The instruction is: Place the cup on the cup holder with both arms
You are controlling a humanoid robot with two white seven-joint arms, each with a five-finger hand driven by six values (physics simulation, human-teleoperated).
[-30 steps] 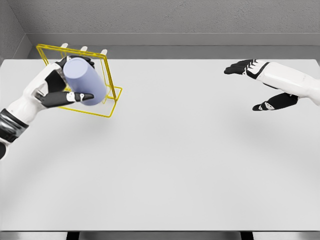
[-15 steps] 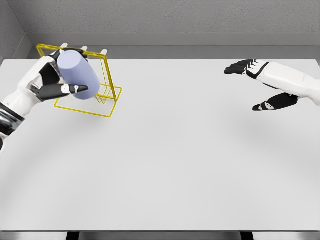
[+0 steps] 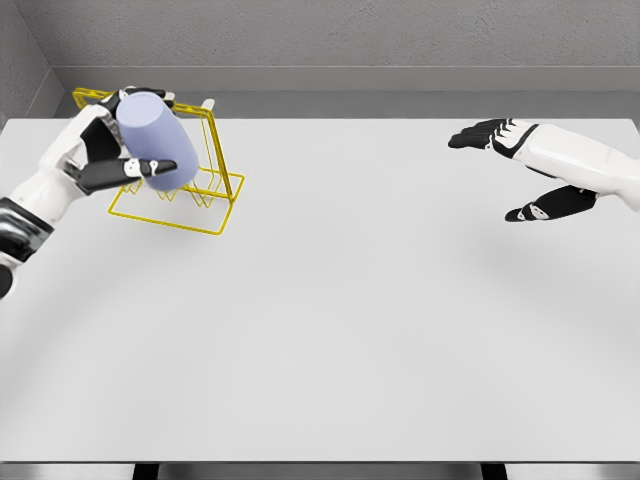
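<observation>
A pale lavender cup (image 3: 158, 138) is held tilted in the air by my left hand (image 3: 112, 150), whose fingers are shut around it. It hangs right in front of the yellow wire cup holder (image 3: 205, 205) at the far left of the white table, hiding much of the rack's upright frame and pegs. My right hand (image 3: 508, 170) hovers over the far right of the table, fingers spread and holding nothing.
A grey wall runs behind the table's far edge (image 3: 330, 119). The holder's base stands close to the table's back left corner. The table's front edge lies at the bottom of the picture.
My left hand has lifted the cup up and a little back, toward the top of the holder's frame. The right arm has stayed still.
</observation>
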